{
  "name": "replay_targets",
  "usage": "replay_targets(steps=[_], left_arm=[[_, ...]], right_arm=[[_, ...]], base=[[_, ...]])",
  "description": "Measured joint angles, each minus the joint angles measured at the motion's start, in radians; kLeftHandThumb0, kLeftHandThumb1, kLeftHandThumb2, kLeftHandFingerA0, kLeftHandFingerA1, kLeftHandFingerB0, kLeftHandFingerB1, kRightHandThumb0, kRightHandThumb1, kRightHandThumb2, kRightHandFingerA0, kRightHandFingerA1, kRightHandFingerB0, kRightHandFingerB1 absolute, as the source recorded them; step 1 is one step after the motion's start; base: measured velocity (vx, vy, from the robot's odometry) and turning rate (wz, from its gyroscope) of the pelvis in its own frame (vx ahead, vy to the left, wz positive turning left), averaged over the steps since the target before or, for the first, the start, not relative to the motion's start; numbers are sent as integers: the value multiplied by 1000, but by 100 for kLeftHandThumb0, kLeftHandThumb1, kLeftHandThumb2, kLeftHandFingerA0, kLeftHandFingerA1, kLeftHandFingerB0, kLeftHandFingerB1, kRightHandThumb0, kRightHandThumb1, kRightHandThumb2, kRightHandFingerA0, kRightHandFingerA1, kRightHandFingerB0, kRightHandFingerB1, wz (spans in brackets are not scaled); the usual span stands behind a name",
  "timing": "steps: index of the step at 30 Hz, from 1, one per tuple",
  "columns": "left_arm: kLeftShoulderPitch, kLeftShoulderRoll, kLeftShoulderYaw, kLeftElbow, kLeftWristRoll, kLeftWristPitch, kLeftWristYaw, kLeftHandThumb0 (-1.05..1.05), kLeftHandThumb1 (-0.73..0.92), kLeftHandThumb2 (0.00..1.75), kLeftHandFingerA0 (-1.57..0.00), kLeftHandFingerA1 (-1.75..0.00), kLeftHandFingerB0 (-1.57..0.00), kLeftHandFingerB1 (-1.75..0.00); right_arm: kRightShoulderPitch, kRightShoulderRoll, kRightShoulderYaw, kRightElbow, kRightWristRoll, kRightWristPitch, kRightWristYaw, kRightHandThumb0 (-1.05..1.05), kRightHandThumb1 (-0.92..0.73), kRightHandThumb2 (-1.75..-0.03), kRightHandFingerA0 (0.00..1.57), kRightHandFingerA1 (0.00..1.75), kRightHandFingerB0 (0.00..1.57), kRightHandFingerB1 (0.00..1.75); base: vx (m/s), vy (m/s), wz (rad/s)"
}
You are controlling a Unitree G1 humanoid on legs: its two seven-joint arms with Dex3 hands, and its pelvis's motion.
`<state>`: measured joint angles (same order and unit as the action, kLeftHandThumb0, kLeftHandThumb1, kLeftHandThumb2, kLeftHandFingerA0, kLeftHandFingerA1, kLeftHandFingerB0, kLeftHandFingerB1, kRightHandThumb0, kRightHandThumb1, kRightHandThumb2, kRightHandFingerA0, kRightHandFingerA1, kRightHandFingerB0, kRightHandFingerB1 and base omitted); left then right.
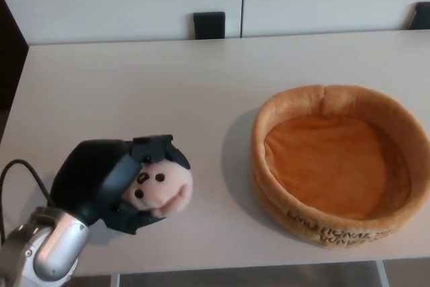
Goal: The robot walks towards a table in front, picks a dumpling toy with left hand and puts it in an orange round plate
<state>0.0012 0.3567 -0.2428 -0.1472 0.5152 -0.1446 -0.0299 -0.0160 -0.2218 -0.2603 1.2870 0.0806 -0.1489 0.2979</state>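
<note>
Dumpling toy gripped in the left robot hand, carry to the plate not yet made.

Nearest, the left robot hand point(111, 186) is clenched around the dumpling toy point(161, 191), black fingers point(151, 147) wrapped over its top and underside, face showing; it looks just lifted off the worktop point(148, 92), well to the left of the orange round plate point(336, 162). The grasp step seems done. Next, I judge, comes a sideways carry rightward over the plate's raised rim before letting go inside it. The right robot hand is out of sight.
</note>
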Motion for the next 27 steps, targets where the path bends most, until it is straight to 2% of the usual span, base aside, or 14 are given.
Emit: replay_targets(steps=[1, 2, 3, 6, 7, 10, 12, 13, 19, 20, 21, 25, 26, 27], left_arm=[[-1, -8, 5, -10, -13, 2, -5, -31, 51, 82, -132, -82, -126, -65], [-4, -19, 13, -25, -31, 5, -14, -31, 51, 82, -132, -82, -126, -65], [-10, -33, 23, -43, -55, 11, -24, -35, 58, 68, -133, -81, -127, -64], [-33, -58, 38, -73, -96, 27, -40, -35, 58, 68, -133, -81, -127, -64], [-49, -72, 49, -89, -119, 37, -49, -26, 56, 79, -125, -86, -121, -65], [-76, -94, 65, -115, -159, 58, -62, -26, 56, 79, -125, -86, -121, -65], [-109, -116, 75, -139, -194, 79, -74, -22, 61, 74, -119, -89, -116, -69], [-122, -124, 79, -147, -206, 87, -77, -11, 70, 69, -114, -95, -105, -83], [-263, -203, 89, -234, -291, 181, -110, -9, 70, 70, -111, -96, -104, -84], [-278, -212, 87, -243, -298, 192, -113, -3, 66, 76, -104, -90, -99, -76], [-291, -219, 87, -250, -303, 201, -116, -6, 62, 85, -104, -91, -96, -81], [-377, -271, 34, -268, -316, 257, -137, -6, 62, 85, -104, -91, -96, -81], [-413, -293, 2, -267, -317, 279, -148, -7, 51, 108, -107, -103, -96, -96], [-413, -293, 2, -267, -317, 279, -148, -11, 59, 92, -109, -101, -99, -92]], right_arm=[[0, 0, 0, 0, 0, 0, 0, -32, -54, -56, 56, 94, 24, 63], [-1, 1, 0, 0, 0, 0, 0, -32, -54, -56, 56, 94, 24, 63], [-1, 2, 0, 0, 0, 0, 0, -28, -34, -86, 62, 85, 22, 61], [-2, 2, 0, 0, 0, 0, 0, -28, -34, -86, 62, 85, 22, 61], [-2, 2, 0, 0, 0, 0, 0, -32, -53, -57, 57, 90, 24, 61], [-2, 2, 0, 0, 0, 0, 0, -32, -53, -57, 57, 90, 24, 61], [-2, 3, 0, 0, 0, 1, 0, -31, -56, -56, 52, 88, 24, 62], [-3, 3, 0, 0, 0, 1, 0, -29, -58, -57, 56, 95, 25, 66], [-5, 6, 0, 0, 1, 1, 0, -28, -59, -59, 56, 96, 26, 67], [-5, 7, 0, 0, 1, 1, 0, -33, -56, -57, 51, 99, 25, 67], [-5, 7, 0, 0, 1, 1, 0, -34, -57, -58, 49, 93, 26, 66], [-6, 9, 0, -3, 1, 1, -1, -34, -57, -58, 49, 93, 26, 66], [-8, 10, 1, -5, 1, 1, -2, -34, -54, -57, 52, 92, 28, 66], [-8, 10, 1, -5, 1, 1, -2, -33, -53, -56, 53, 92, 29, 66]], base=[[0, 0, 0], [0, 0, 0], [0, 0, 0], [0, 0, 0], [0, 0, 0], [0, 0, 0], [0, 0, 0], [0, 0, 0], [0, 0, 0], [0, 0, 0], [0, 0, 0], [0, 0, 0], [0, 0, 0], [0, 0, 0]])
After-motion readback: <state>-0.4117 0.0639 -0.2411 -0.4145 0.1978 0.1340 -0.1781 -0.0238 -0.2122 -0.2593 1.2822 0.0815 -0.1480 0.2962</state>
